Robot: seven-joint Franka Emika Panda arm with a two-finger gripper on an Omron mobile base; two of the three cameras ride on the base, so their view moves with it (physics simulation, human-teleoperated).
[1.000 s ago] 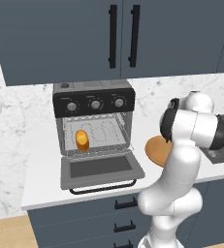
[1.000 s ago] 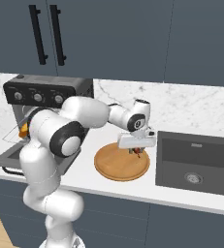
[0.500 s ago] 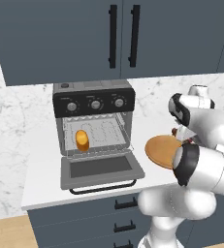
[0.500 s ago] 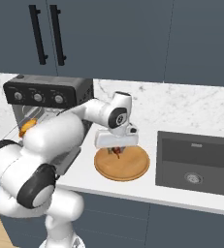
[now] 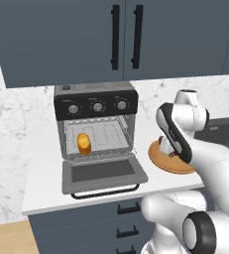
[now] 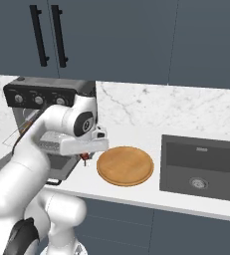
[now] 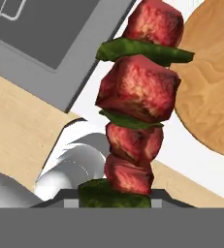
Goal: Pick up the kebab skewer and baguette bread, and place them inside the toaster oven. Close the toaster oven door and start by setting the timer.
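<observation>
Round wooden plate [image 6: 125, 166] lying flat on white countertop [image 6: 151, 191], near the front edge, bare on top. Dark sink basin [image 6: 202, 167] sunk into the counter just right of the plate, with drain [image 6: 199, 183] at its floor. Marbled backsplash [image 6: 161, 109] behind. Dark blue wall cabinets [image 5: 126, 37] overhead with two black vertical bar handles [image 5: 115, 37]. Drawers [image 5: 121, 225] below the counter

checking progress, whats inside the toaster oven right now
The bread roll sits on the wire rack inside the toaster oven, toward its left. The door hangs open. The arm hides the oven's inside in the right base view.
</observation>
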